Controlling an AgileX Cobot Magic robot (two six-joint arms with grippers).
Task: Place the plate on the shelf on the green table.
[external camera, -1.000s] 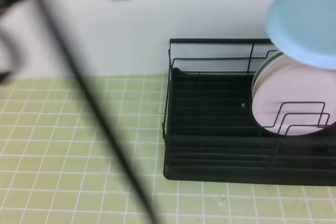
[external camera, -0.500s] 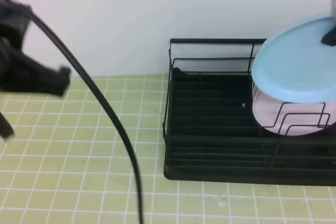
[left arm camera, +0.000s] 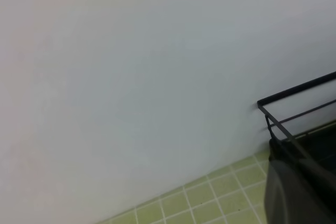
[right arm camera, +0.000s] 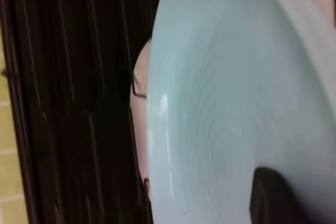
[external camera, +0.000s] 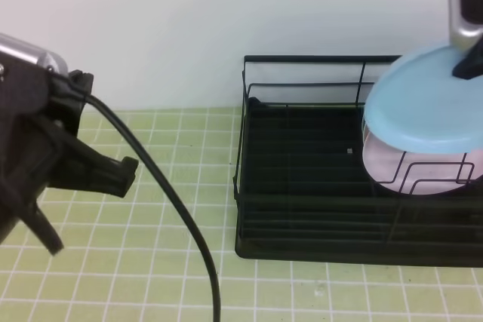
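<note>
My right gripper [external camera: 469, 62] is shut on the far right rim of the light-blue plate [external camera: 423, 103] and holds it tilted above the right end of the black wire shelf [external camera: 302, 59], just over a pale pink plate [external camera: 392, 170] that stands behind the wire dividers. The right wrist view shows the blue plate [right arm camera: 226, 103] close up, one dark finger pad [right arm camera: 270, 198] on it, and the shelf's slats [right arm camera: 68, 77] below. The shelf stands on the green table [external camera: 151, 262]. My left gripper [external camera: 83, 186] hangs at the far left, away from the shelf. I cannot tell how its jaws stand.
A black cable [external camera: 173, 209] runs from the left arm down across the tiles. A white wall stands right behind the shelf. The left wrist view shows that wall, the shelf's left back corner [left arm camera: 294, 95] and a strip of tiles [left arm camera: 210, 198].
The blue plate has come down and to the left, now low over the pink plate. The left arm has dropped from the top left into the left side of the view.
</note>
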